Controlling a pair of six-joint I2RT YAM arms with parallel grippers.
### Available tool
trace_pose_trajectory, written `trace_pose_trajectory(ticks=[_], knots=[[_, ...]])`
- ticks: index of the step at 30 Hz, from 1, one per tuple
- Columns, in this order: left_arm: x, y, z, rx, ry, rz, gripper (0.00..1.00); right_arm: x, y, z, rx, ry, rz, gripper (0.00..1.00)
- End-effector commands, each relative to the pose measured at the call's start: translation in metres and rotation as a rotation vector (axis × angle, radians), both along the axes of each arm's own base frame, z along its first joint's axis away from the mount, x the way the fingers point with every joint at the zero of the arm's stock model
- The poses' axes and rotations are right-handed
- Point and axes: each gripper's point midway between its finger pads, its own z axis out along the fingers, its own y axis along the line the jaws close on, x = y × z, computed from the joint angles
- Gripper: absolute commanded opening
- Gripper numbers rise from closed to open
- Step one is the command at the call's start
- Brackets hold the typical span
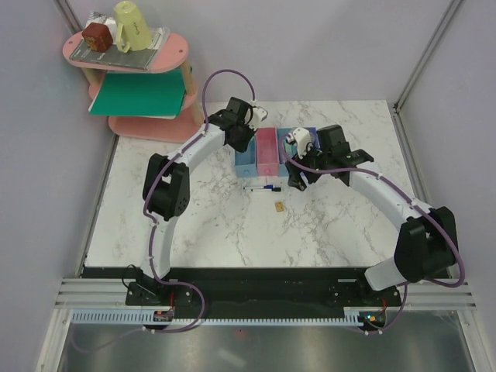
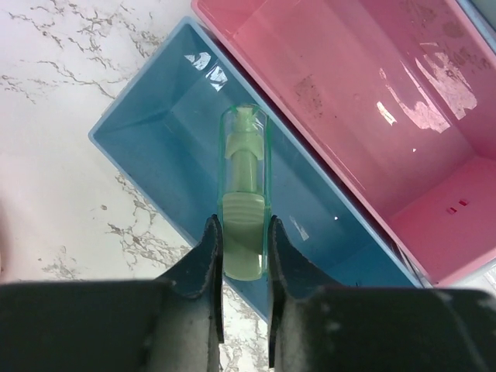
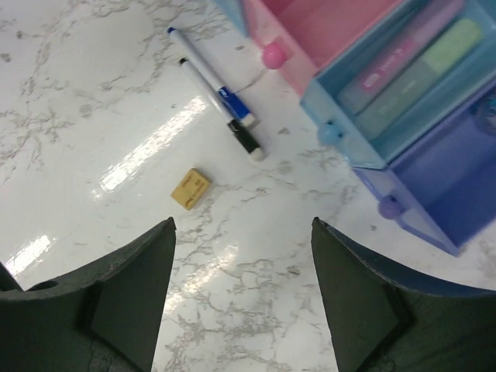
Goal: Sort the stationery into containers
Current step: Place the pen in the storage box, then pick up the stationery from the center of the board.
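My left gripper (image 2: 244,242) is shut on a pale green translucent stick (image 2: 243,194) and holds it over the open leftmost light blue bin (image 2: 155,147), next to the pink bin (image 2: 349,93). In the top view it (image 1: 243,142) sits at the left end of the bin row (image 1: 266,152). My right gripper (image 3: 242,225) is open and empty above bare marble, in front of the bins (image 1: 298,180). Two white markers, blue cap (image 3: 208,76) and black cap (image 3: 223,108), lie side by side. A tan block (image 3: 191,188) lies nearby. A pink bar (image 3: 403,58) and a green bar (image 3: 434,66) lie in the third bin (image 3: 341,116).
The purple-blue bin (image 3: 449,174) ends the row on the right. A pink tiered shelf (image 1: 147,124) stands at the back left with a yellow cup (image 1: 133,25), a red-brown block (image 1: 98,36) and a green sheet (image 1: 138,94). Walls close the table's sides.
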Motion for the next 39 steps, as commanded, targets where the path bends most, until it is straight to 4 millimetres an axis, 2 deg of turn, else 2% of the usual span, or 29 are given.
trace_pose_trajectory(ticks=[1, 2, 7, 14, 19, 21, 22, 24, 25, 27, 28, 29, 33, 34, 36, 37, 39], knots=[[0.011, 0.001, 0.011, -0.005, -0.039, 0.034, 0.27, -0.027, 0.027, -0.02, -0.016, 0.042, 0.114, 0.78], [0.01, -0.001, 0.015, -0.021, -0.039, 0.026, 0.32, -0.031, 0.028, -0.027, -0.027, 0.058, 0.12, 0.78], [0.003, -0.011, 0.028, -0.08, -0.037, -0.016, 0.46, -0.04, 0.042, -0.058, -0.08, 0.112, 0.161, 0.77], [-0.006, -0.027, 0.056, -0.173, -0.045, -0.077, 0.5, -0.047, 0.051, -0.095, -0.159, 0.173, 0.166, 0.75], [-0.014, -0.029, 0.086, -0.215, -0.084, -0.107, 0.51, -0.049, 0.052, -0.113, -0.216, 0.175, 0.143, 0.74], [-0.018, -0.027, 0.095, -0.221, -0.096, -0.114, 0.51, -0.051, 0.054, -0.118, -0.23, 0.175, 0.138, 0.72], [-0.022, -0.026, 0.112, -0.233, -0.124, -0.119, 0.51, -0.052, 0.053, -0.121, -0.243, 0.176, 0.135, 0.72], [-0.03, -0.022, 0.12, -0.233, -0.133, -0.127, 0.51, -0.053, 0.056, -0.126, -0.258, 0.169, 0.131, 0.71], [-0.036, -0.018, 0.135, -0.242, -0.16, -0.13, 0.51, -0.053, 0.054, -0.129, -0.273, 0.165, 0.124, 0.7], [-0.046, -0.012, 0.139, -0.232, -0.168, -0.14, 0.51, -0.053, 0.055, -0.135, -0.286, 0.163, 0.114, 0.68], [-0.053, -0.007, 0.154, -0.235, -0.198, -0.143, 0.51, -0.052, 0.054, -0.137, -0.295, 0.161, 0.109, 0.68], [-0.059, -0.002, 0.149, -0.218, -0.193, -0.149, 0.51, -0.051, 0.052, -0.141, -0.309, 0.159, 0.1, 0.66], [-0.076, 0.016, 0.165, -0.186, -0.245, -0.158, 0.52, -0.048, 0.053, -0.151, -0.339, 0.155, 0.086, 0.6], [-0.08, 0.021, 0.162, -0.17, -0.244, -0.155, 0.53, -0.047, 0.052, -0.153, -0.346, 0.155, 0.078, 0.59], [-0.085, 0.031, 0.176, -0.159, -0.286, -0.154, 0.54, -0.045, 0.053, -0.157, -0.363, 0.152, 0.075, 0.55], [-0.087, 0.034, 0.173, -0.145, -0.287, -0.159, 0.54, -0.045, 0.053, -0.159, -0.367, 0.152, 0.071, 0.49], [-0.091, 0.04, 0.182, -0.141, -0.311, -0.153, 0.55, -0.044, 0.053, -0.159, -0.371, 0.149, 0.067, 0.39]])
